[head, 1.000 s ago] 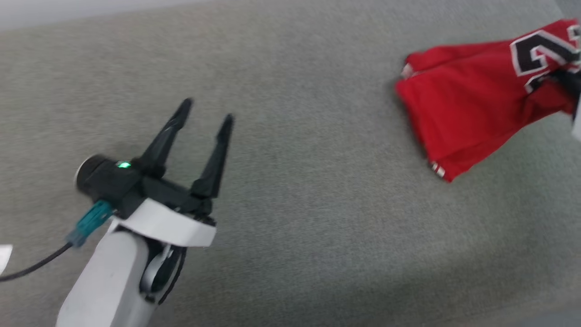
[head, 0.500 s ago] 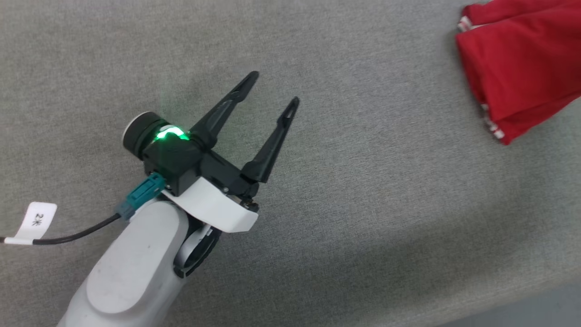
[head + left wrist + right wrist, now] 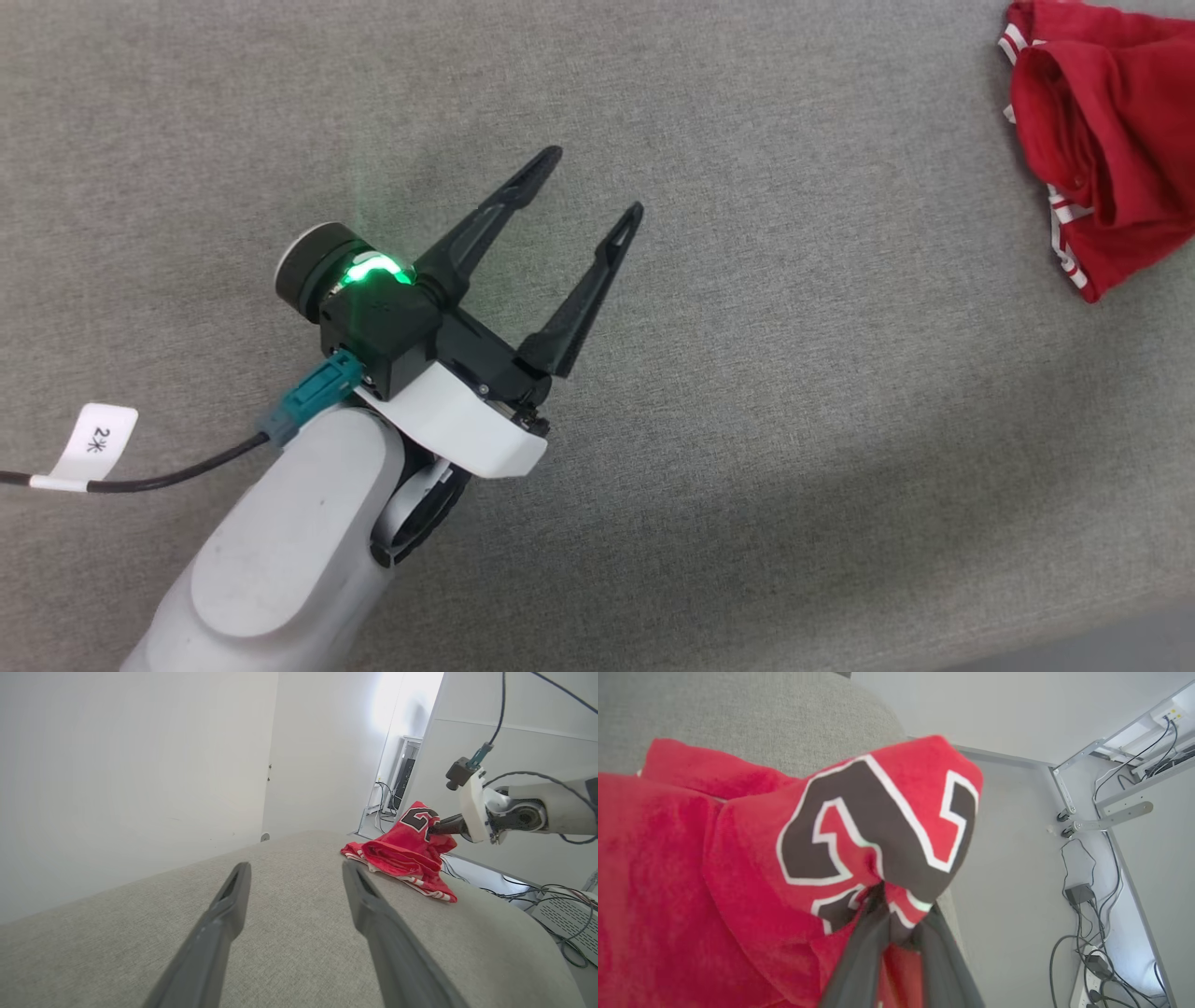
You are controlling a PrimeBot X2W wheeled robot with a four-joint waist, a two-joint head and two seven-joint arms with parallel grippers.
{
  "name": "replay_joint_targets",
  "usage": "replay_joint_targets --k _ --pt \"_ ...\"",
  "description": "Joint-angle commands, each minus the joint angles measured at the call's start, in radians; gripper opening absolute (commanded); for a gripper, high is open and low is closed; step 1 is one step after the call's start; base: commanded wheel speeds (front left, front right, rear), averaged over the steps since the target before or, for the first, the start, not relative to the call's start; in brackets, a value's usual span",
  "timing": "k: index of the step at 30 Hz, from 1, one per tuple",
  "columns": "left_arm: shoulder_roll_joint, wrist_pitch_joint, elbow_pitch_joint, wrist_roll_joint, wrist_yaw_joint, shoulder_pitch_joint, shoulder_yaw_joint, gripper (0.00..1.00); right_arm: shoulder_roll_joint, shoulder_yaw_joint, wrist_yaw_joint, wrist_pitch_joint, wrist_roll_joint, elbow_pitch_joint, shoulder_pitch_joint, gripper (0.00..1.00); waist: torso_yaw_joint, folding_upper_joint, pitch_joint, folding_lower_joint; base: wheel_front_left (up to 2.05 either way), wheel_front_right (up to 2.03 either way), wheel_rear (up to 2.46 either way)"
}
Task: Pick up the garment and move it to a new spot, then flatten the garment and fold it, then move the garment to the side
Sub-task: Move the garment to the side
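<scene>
The garment (image 3: 1102,140), red with striped trim, lies bunched at the far right of the grey surface. In the left wrist view the garment (image 3: 402,851) sits in a heap near the surface's far edge, with one peak lifted. My right gripper (image 3: 437,830) pinches that peak from the right. In the right wrist view its fingertips (image 3: 883,896) are shut on a fold of the garment (image 3: 714,858), just below the black, white-outlined number. My left gripper (image 3: 593,182) hovers open over bare surface well to the left of the garment, nothing between its fingers (image 3: 233,891).
The grey cushioned surface (image 3: 747,420) spreads wide around my left arm. Its edge drops off just past the garment, over a floor with cables and a power strip (image 3: 1092,961). A tagged black cable (image 3: 98,443) trails from my left wrist. A white wall (image 3: 117,765) stands behind.
The head camera has shifted, so the garment now sits at that view's top right corner and looks more bunched. The left gripper stays open.
</scene>
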Motion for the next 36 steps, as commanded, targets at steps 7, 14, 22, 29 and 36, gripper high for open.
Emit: replay_joint_targets --k 7,14,22,29,36 --pt "-0.003 -0.005 0.010 -0.027 -0.003 0.047 0.063 1.00 0.004 -0.015 0.000 -0.050 -0.009 0.072 -0.037 1.00 0.009 0.0000 -0.045 0.0000 0.00 0.00 0.00" --pt "-0.013 -0.005 0.006 -0.045 -0.003 0.133 0.175 1.00 0.035 -0.015 0.000 -0.129 -0.004 0.075 -0.008 1.00 0.025 0.0000 -0.112 0.0000 0.00 0.00 0.00" --pt "-0.052 -0.005 -0.028 -0.020 -0.003 0.251 0.317 1.00 0.094 0.007 0.000 -0.233 0.056 -0.008 0.078 1.00 0.061 0.0000 -0.200 0.0000 0.00 0.00 0.00" --pt "-0.079 -0.005 -0.040 0.028 -0.003 0.337 0.412 1.00 0.135 0.035 0.000 -0.289 0.099 -0.114 0.179 1.00 0.100 0.0000 -0.271 0.0000 0.00 0.00 0.00" --pt "-0.103 -0.005 -0.061 0.068 -0.003 0.464 0.500 1.00 0.174 0.011 0.000 -0.333 0.132 -0.266 0.346 1.00 0.150 0.0000 -0.352 0.0000 0.00 0.00 0.00"
